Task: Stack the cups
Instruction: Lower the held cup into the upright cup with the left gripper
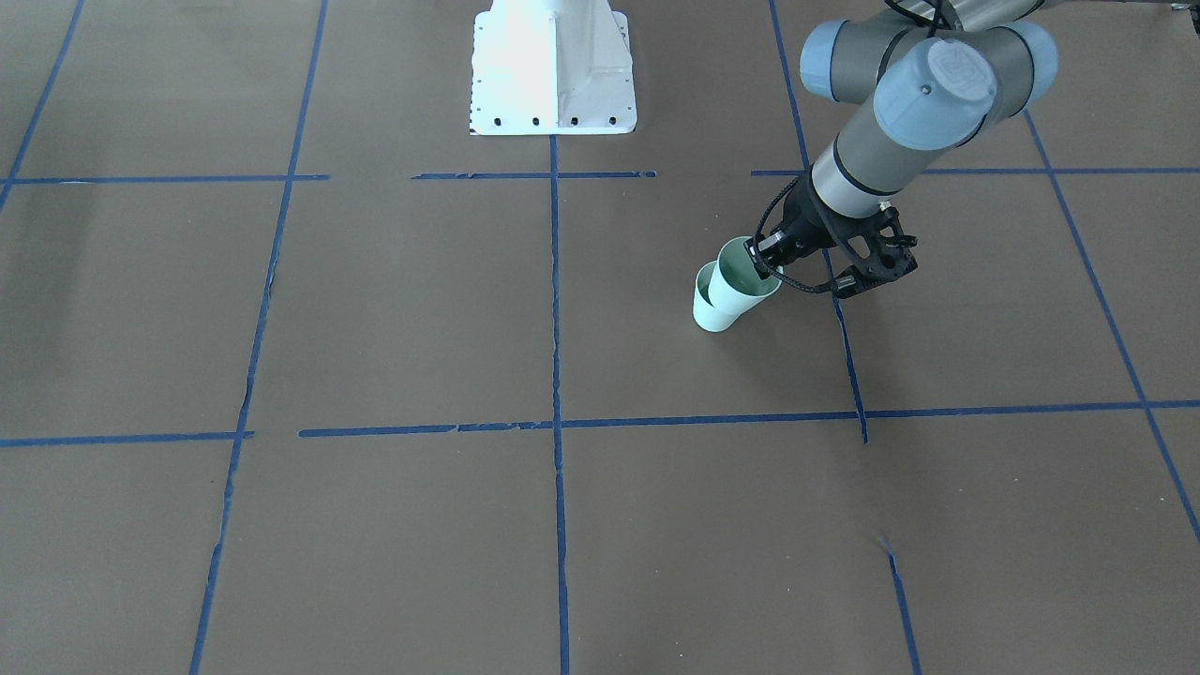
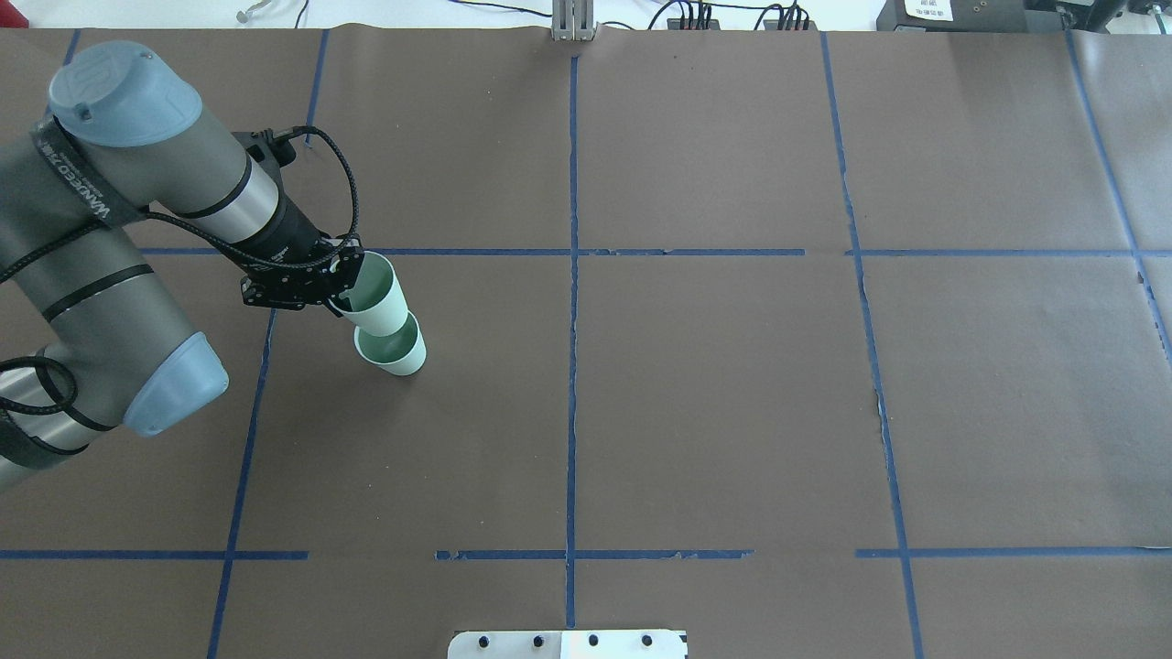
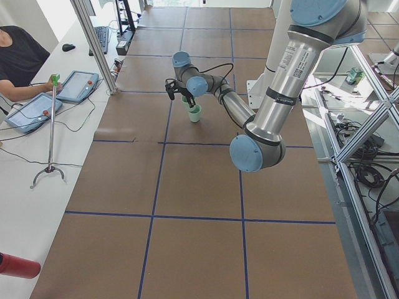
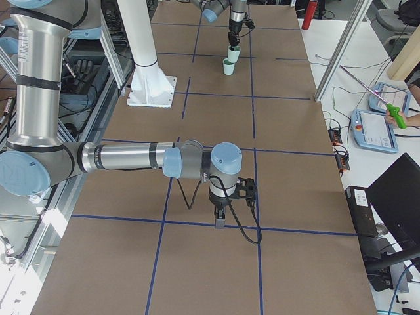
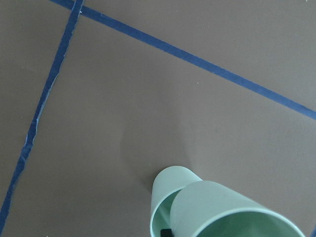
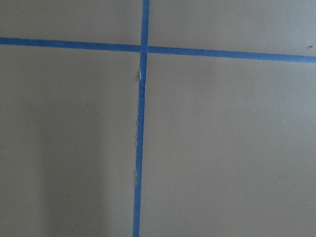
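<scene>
Tape in blue lines crosses the brown desk, and on the robot's left part of it the lower cup stands upright, mouth up. The left hand is closed on the rim of the upper cup, holding it tilted with its base at the lower cup's mouth; whether the two touch I cannot tell. The right hand hangs low over the desk, well apart from both, and whether it is open or closed cannot be told.
</scene>
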